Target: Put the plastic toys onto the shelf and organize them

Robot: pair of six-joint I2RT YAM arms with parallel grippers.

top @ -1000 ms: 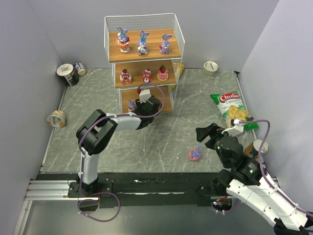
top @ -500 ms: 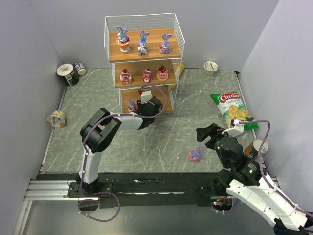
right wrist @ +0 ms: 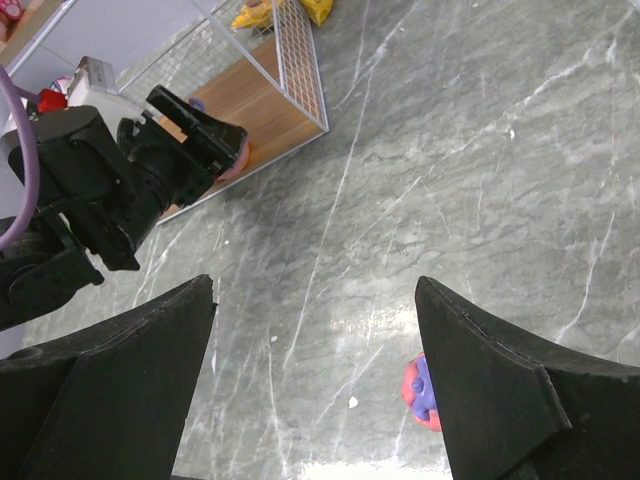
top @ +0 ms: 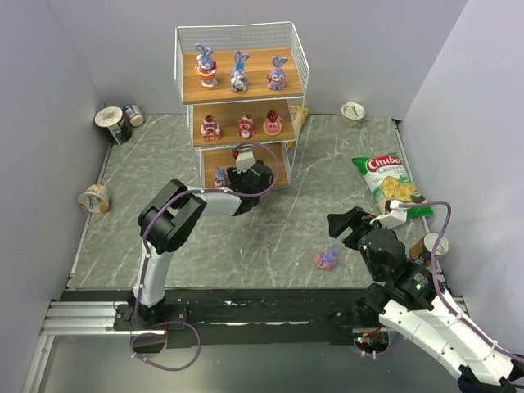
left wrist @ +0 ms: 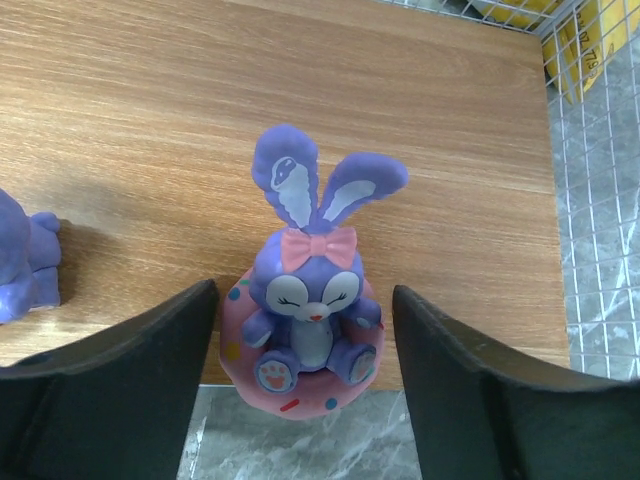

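Note:
The shelf stands at the back. Its top board carries three purple bunnies and its middle board three pink-red figures. A small purple toy sits on the bottom board, its side visible in the left wrist view. My left gripper reaches into that bottom tier. There a bunny on a pink ring base rests at the board's front edge, between the open jaws of my left gripper, with a gap on each side. One loose toy lies on the table, beside my open right gripper.
A green-red chip bag lies at the right. Two cans sit in the back left corner. Cups lie at the left, the back right and the right wall. A yellow packet sits behind the shelf.
My left gripper's jaws have spread wider around the bunny on the bottom board, and the left arm's elbow has shifted slightly right. The right arm has not moved.

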